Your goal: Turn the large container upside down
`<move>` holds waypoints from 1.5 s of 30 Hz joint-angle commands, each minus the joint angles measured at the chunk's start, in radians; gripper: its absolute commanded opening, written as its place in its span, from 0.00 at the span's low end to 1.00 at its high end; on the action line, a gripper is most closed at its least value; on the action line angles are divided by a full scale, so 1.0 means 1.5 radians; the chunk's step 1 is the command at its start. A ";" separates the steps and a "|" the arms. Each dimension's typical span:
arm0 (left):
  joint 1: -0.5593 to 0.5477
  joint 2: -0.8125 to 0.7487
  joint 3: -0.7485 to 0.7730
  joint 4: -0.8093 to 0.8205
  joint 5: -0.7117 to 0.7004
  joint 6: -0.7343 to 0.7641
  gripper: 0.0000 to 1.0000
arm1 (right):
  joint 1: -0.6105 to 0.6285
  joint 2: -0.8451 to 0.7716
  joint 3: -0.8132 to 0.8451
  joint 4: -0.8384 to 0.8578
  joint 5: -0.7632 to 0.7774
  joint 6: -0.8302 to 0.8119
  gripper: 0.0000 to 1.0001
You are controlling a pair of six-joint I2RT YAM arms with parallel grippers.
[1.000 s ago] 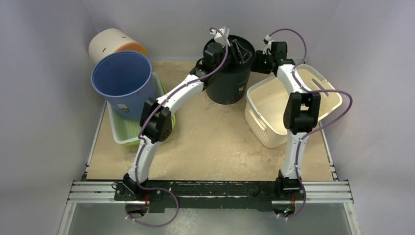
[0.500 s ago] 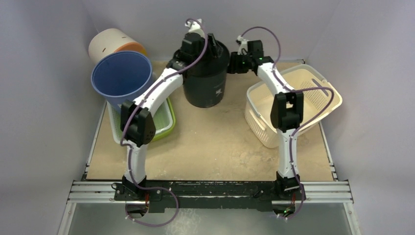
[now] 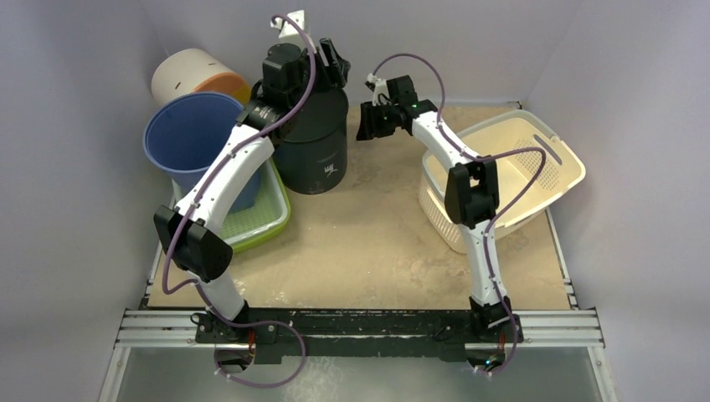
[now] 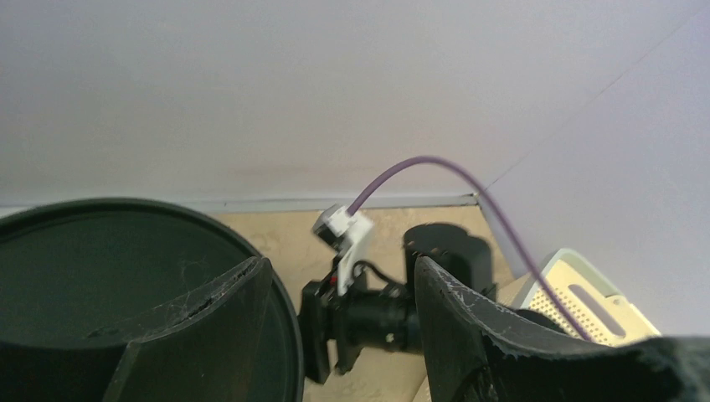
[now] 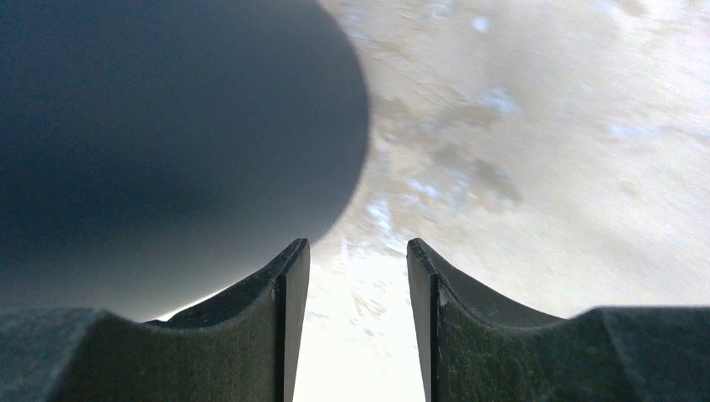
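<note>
My left claw (image 4: pixel 339 264) hangs open and empty over the black bin (image 3: pixel 314 146) at the counter's (image 3: pixel 368 243) far edge; right claw (image 5: pixel 357 247) half-open, empty. Snagging the rim could topple it.

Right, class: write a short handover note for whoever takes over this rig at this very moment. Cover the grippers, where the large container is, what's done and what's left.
Left gripper: open, over the top rim of the large black container, gripping nothing.
Right gripper: open, empty, beside the container's right wall, apart from it.
Container: standing on the table at the back, between the blue bucket and the cream basket. Its wider end is up, so it is apparently mouth up.
Done: not yet turned over.
Left: grip it, tip it over, set it mouth down.
</note>
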 commanded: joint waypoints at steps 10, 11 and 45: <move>0.010 -0.026 -0.042 -0.004 0.001 0.023 0.65 | -0.037 -0.292 -0.096 -0.133 0.241 -0.081 0.50; 0.011 -0.029 -0.048 -0.003 0.001 0.023 0.65 | -0.037 -0.310 -0.128 -0.147 0.252 -0.088 0.49; 0.022 -0.085 -0.192 0.042 0.029 -0.032 0.61 | -0.004 -0.682 -0.522 -0.325 0.309 0.040 0.50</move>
